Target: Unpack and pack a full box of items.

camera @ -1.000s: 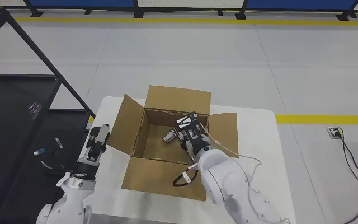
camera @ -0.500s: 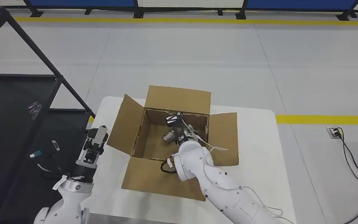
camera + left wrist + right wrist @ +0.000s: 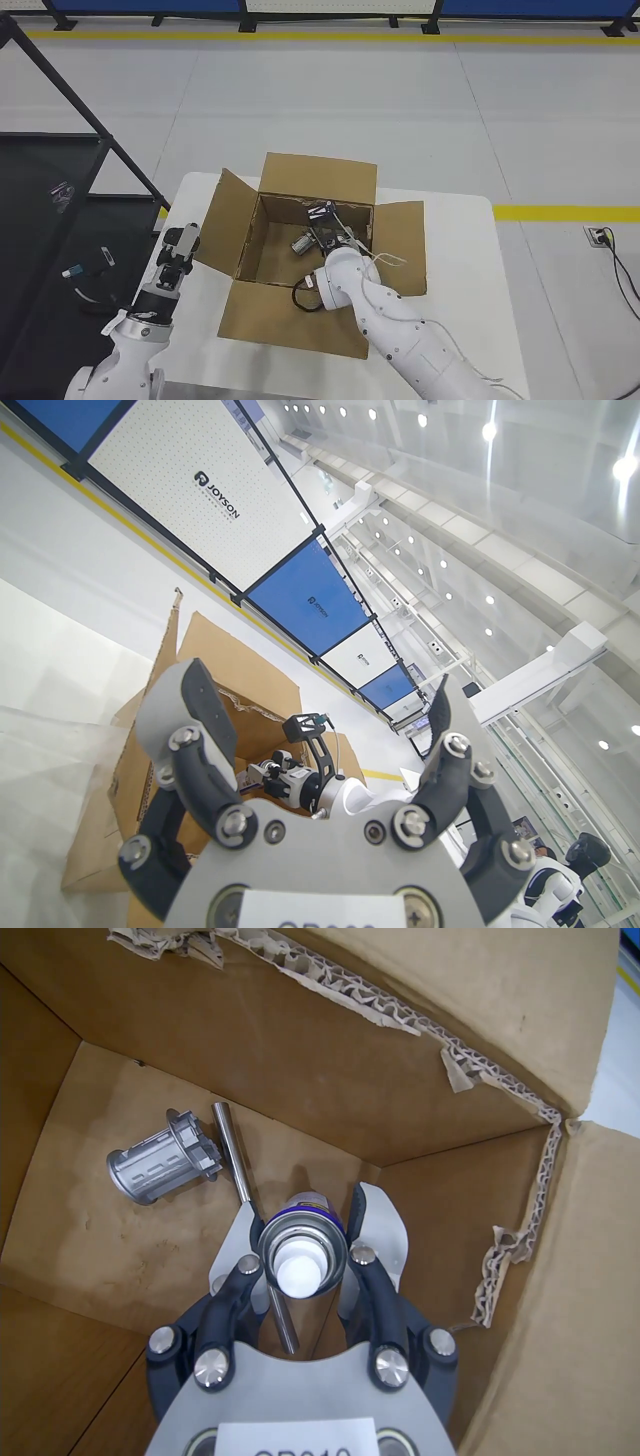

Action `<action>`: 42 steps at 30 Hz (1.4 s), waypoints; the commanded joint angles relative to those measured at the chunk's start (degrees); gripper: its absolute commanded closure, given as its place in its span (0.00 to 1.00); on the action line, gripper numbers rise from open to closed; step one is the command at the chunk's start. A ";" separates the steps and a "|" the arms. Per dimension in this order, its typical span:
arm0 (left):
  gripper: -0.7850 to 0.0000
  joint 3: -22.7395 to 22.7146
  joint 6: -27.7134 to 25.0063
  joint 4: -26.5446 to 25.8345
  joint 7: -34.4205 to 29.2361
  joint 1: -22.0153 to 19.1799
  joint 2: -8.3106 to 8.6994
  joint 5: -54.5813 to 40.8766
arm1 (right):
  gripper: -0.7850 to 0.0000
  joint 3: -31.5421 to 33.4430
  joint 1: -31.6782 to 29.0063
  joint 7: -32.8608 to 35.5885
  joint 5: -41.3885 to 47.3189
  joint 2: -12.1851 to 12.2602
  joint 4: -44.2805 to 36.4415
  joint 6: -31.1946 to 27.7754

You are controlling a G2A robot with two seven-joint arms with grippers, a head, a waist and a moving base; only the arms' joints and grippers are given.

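Here, started releasing can point(image 3: 302, 1248) from right claw point(image 3: 306, 1213) inside box point(image 3: 350, 1093), near 1 steel rod point(image 3: 232, 1158) and 1 grey cylinder point(image 3: 150, 1168); held left claw point(image 3: 318, 680) spread wide outside.

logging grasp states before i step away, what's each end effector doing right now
Left end effector: open, holding nothing.
Right end effector: opening to release the spray can, inside the cardboard box.
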 commanded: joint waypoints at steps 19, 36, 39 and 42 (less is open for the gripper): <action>0.00 -1.30 1.11 0.34 1.54 -1.84 0.06 2.54 | 0.27 9.99 -12.25 3.57 -5.05 2.46 -27.11 -8.93; 0.00 -7.02 5.85 10.27 -15.20 -6.91 1.68 1.62 | 0.00 27.67 -27.58 12.30 18.05 5.61 -56.75 -27.70; 0.00 -6.14 6.16 11.96 -16.51 -8.41 1.80 1.28 | 0.00 27.70 -27.77 11.95 18.01 5.62 -56.60 -27.70; 0.00 -4.34 5.42 11.87 -18.70 -9.85 1.92 1.05 | 0.00 29.63 -28.92 9.20 20.74 5.77 -55.32 -26.72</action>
